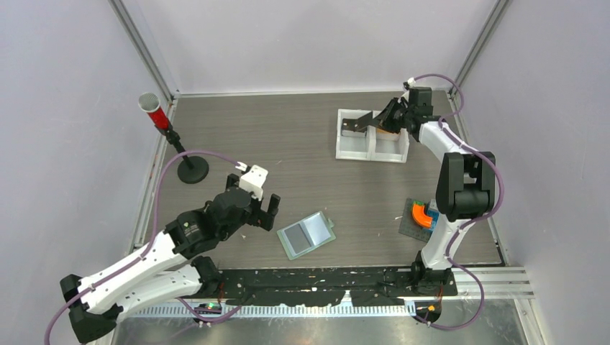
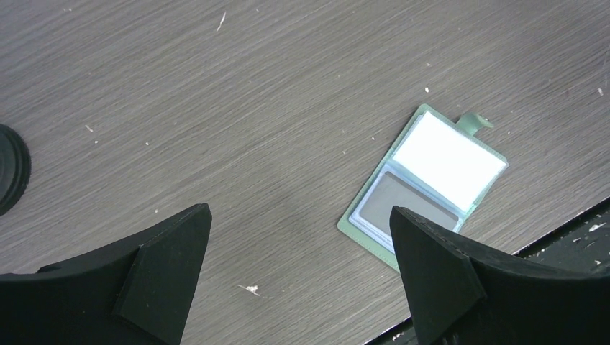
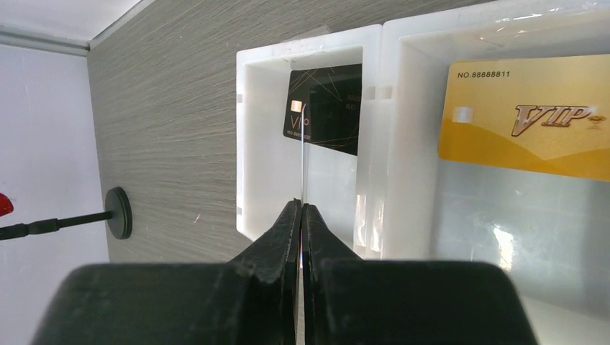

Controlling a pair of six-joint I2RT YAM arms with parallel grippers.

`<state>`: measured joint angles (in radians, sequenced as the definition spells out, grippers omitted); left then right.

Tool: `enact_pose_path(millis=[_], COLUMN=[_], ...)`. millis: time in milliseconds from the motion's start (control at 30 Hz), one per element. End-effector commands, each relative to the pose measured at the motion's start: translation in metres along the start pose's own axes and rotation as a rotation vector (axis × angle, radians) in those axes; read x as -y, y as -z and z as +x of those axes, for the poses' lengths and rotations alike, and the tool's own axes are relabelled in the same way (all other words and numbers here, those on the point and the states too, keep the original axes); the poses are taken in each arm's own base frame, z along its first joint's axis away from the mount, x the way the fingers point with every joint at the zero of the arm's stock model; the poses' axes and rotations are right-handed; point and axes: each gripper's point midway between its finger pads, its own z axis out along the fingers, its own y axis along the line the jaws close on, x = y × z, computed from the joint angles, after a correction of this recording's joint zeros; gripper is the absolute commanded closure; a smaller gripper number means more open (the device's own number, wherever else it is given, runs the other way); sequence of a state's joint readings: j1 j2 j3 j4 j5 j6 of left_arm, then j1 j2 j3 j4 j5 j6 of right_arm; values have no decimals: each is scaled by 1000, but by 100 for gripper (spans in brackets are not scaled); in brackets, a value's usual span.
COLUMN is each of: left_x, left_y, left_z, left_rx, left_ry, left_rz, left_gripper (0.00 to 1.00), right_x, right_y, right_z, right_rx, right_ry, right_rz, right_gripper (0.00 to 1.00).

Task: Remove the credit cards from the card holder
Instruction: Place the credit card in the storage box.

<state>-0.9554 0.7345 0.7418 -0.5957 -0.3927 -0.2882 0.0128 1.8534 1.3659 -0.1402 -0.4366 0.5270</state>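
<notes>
Surface: grey wood-grain table (image 1: 288, 144), white walls on three sides.
Card holder (image 2: 431, 172): sage-green, lying open and flat near front edge of table, snap tab pointing away from black front strip; one inner pocket glaring white, other grey; contents not readable.
Left gripper (image 2: 299, 212): fingers wide apart, holding nothing, hanging above bare table just left of card holder.
Right gripper (image 3: 302, 205): fingers pressed together on thin card (image 3: 303, 144) seen edge-on, colour not clear, over white tray (image 3: 246, 144) near back edge of table, right of centre.
Tray contents: black card (image 3: 331, 108) in compartment under held card; gold VIP card (image 3: 525, 122) flat in neighbouring compartment.
Other: red cup on stand (image 1: 152, 108) far left; orange-and-blue item (image 1: 419, 218) beside right arm.
</notes>
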Motion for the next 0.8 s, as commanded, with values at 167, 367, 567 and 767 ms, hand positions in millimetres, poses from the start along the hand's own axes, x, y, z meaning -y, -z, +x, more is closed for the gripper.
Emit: enact_pose_path(millis=[167, 367, 567, 767], left_x=[-5, -7, -8, -6], left_y=[8, 8, 9, 9], left_z=[-20, -21, -22, -24], left_rx=[82, 80, 86, 77], left_ry=[35, 31, 40, 36], left_rz=[-14, -29, -30, -26], left_gripper=[1, 1, 1, 1], right_x=[-26, -22, -15, -8], right_y=[-23, -38, -52, -59], right_z=[-11, -14, -15, -18], right_rx=[5, -3, -13, -9], right_ry=[-27, -51, -65, -73], right_rz=[-95, -101, -88, -63], right_gripper=[95, 94, 89, 83])
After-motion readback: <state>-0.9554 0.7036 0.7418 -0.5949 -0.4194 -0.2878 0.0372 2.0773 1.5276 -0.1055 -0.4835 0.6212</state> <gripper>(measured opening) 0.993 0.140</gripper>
